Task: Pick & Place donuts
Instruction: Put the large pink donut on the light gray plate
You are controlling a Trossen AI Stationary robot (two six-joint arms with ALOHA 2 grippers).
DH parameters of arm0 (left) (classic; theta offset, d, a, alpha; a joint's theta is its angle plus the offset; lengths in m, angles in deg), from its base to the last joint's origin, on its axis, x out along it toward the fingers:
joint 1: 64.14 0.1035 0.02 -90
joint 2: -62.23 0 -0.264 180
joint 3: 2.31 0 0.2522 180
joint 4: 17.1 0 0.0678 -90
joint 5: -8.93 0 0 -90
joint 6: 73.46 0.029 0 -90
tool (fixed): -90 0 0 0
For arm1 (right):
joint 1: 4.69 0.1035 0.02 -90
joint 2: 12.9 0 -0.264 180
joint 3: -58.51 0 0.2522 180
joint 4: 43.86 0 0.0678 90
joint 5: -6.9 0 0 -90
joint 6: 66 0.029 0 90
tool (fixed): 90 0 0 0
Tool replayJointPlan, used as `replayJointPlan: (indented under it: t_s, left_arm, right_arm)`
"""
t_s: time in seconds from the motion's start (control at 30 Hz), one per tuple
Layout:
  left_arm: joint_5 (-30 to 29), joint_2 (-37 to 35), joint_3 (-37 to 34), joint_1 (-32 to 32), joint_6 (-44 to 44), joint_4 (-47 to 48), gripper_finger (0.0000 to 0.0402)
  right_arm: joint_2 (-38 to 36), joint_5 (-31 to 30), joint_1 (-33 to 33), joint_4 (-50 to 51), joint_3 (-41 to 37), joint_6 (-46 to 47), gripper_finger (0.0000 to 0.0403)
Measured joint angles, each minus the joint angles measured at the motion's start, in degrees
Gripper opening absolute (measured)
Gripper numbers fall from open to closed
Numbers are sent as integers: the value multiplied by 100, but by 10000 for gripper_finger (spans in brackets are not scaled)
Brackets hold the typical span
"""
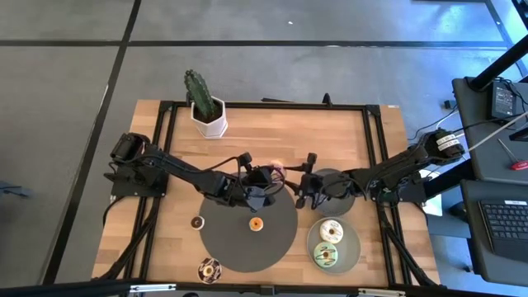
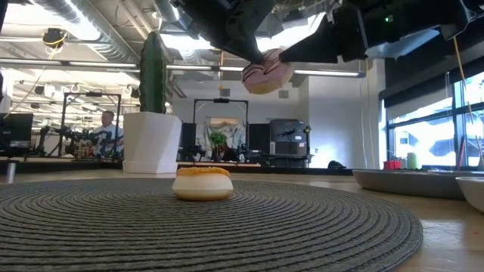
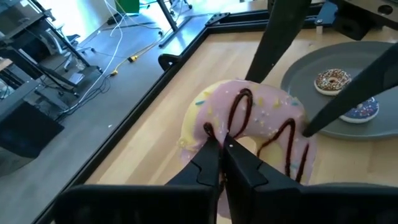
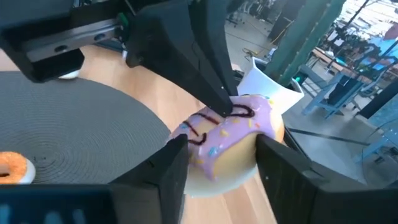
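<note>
Jaws of the right gripper pinch the pink donut midair; the left gripper, jaws shut and empty, touches it for handover.

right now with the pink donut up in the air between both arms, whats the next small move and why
Probably the left end effector should open. The right end effector is shut on the pink donut, held above the table, while the left one's fingers sit shut and empty against it, apparently not yet gripping. Only after the left then closes on the donut should the right let go.
</note>
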Motion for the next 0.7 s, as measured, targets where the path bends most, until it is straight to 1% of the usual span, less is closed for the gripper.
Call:
replayJointPlan:
  t_s: [0.27,0.43,0.57,0.7]
  left_arm:
    - [17,0,0,-2,0,-1,8]
    - [17,0,0,-2,0,-3,25]
    - [11,0,0,0,85,-3,37]
    - [0,0,0,-13,148,-1,49]
  right_arm:
    - [0,-4,0,38,0,5,100]
    - [0,-26,0,39,0,5,54]
    - [0,-303,2,47,0,3,26]
    - [0,-358,4,54,0,3,14]
